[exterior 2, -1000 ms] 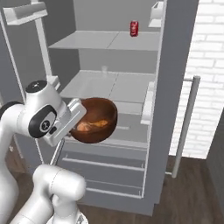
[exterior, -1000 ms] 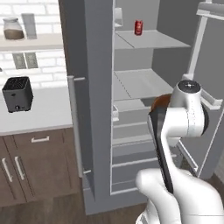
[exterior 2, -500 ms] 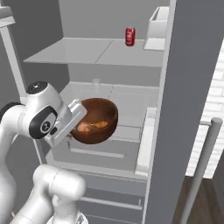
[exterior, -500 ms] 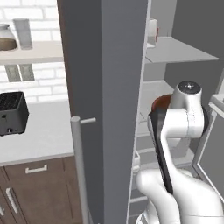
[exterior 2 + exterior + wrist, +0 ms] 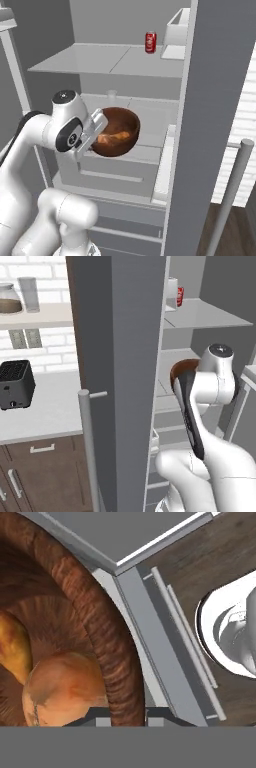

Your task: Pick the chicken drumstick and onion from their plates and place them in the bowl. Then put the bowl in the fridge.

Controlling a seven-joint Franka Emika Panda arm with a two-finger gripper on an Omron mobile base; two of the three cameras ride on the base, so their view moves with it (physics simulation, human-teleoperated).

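gripper [image 5: 98, 131]: clamped on bowl rim | bowl [image 5: 117, 132]: held up in front of open fridge [image 5: 150, 75] shelves | onion [image 5: 65, 689] and drumstick [image 5: 12, 644]: inside bowl, touching

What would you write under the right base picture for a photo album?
Claw holds the bowl, food inside, before the open fridge, a red can on its top shelf.

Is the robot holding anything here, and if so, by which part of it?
Yes: the gripper holds the bowl by its rim, jaws clamped across the wall, with the onion and drumstick inside.
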